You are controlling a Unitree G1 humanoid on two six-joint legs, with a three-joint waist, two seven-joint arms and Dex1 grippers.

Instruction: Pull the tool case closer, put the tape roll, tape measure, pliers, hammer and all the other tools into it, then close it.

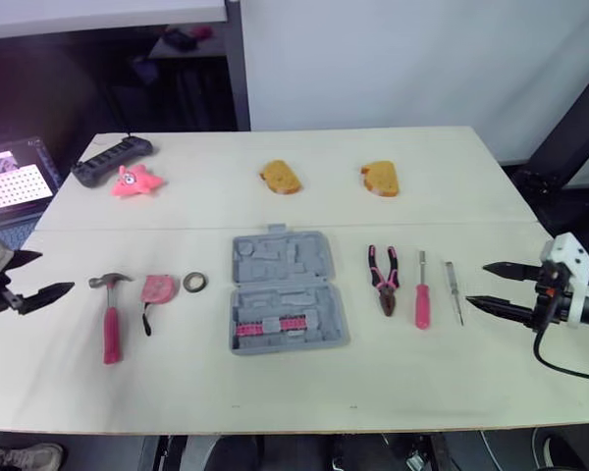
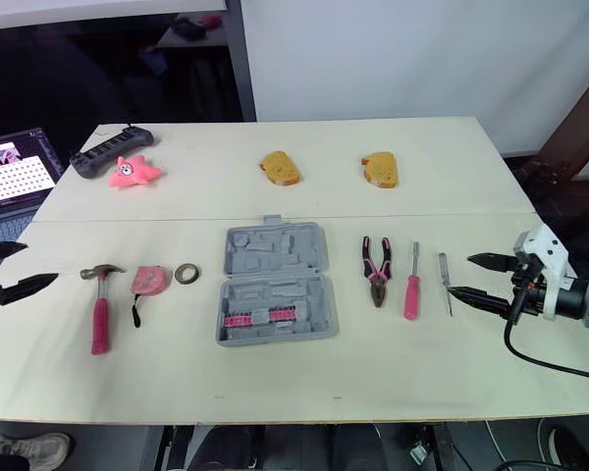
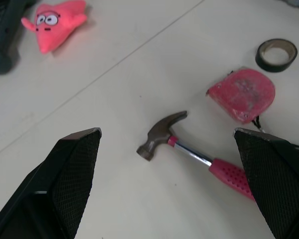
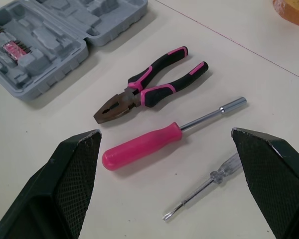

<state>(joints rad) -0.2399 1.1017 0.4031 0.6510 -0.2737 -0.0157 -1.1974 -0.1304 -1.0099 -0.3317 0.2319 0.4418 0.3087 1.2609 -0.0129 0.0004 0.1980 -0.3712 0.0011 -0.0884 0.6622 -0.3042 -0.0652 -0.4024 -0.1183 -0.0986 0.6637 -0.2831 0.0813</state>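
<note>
Grey plastic case (image 1: 287, 290) lies open and flat at the middle of the pale surface (image 1: 304, 392). Left of it, in a row going outward, are the tape roll (image 1: 195, 283), tape measure (image 1: 159, 288) and hammer (image 1: 110, 312). On its right are the pliers (image 1: 384, 279), a pink screwdriver (image 1: 422, 294) and a thin screwdriver (image 1: 454, 290). The left pincer (image 1: 57, 271) hovers near the hammer, spread wide and holding nothing. The right pincer (image 1: 476, 285), just beside the thin screwdriver, is equally wide and empty.

Table (image 1: 422, 373) held, left: hammer (image 1: 111, 314), tape measure (image 1: 159, 288), tape roll (image 1: 195, 283) | centre: open tool case (image 1: 285, 289) | right: pliers (image 1: 384, 280), nut driver (image 1: 422, 294), screwdriver (image 1: 454, 291) | far: power strip (image 1: 112, 160), star toy (image 1: 134, 181), bread slices (image 1: 280, 177) (image 1: 380, 179)
</note>
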